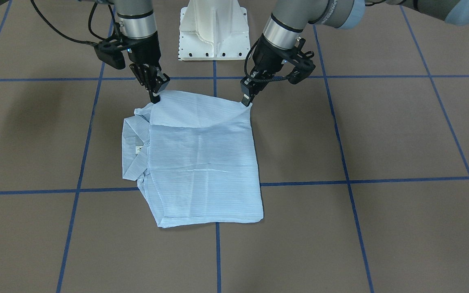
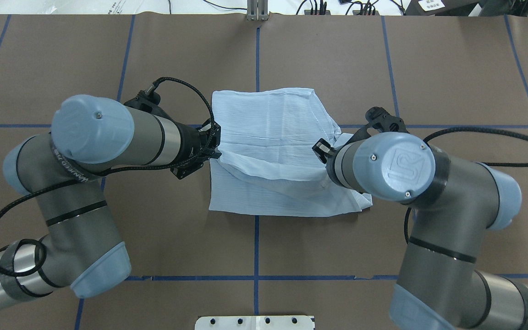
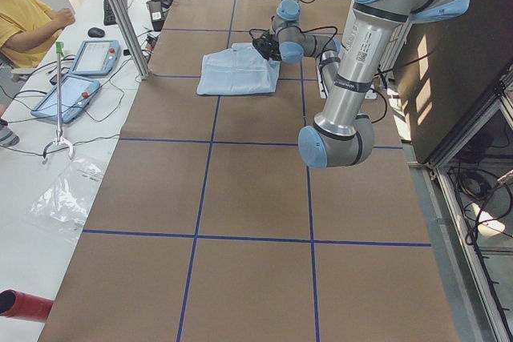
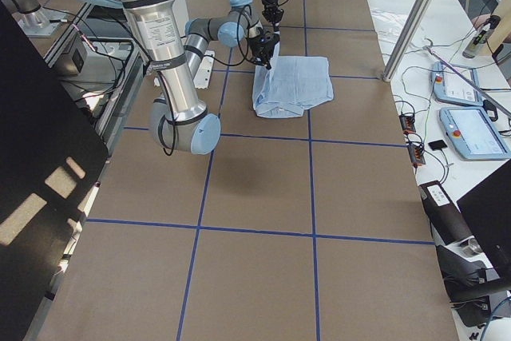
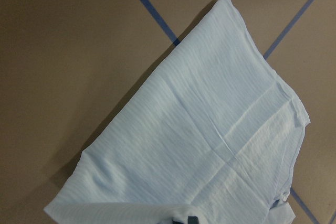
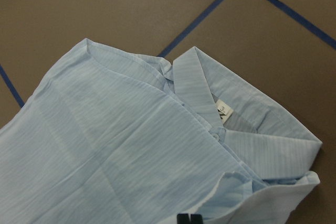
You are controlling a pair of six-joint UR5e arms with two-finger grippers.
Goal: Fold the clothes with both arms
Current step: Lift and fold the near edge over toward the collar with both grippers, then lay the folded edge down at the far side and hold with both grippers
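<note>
Your left fingers point(image 1: 245, 98) and right fingers point(image 1: 155, 96) each pinch a shirt point(image 1: 202, 162) corner, mid-fold. Next, carry this edge forward beyond them, evenly, to the far edge.

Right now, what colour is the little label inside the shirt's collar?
White with a tiny dark mark; the shirt label shows best in the right wrist view.

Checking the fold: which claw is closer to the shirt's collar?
Right. The right claw grips the shirt at the corner beside the collar; the left claw grips the far corner, across the shirt.
</note>
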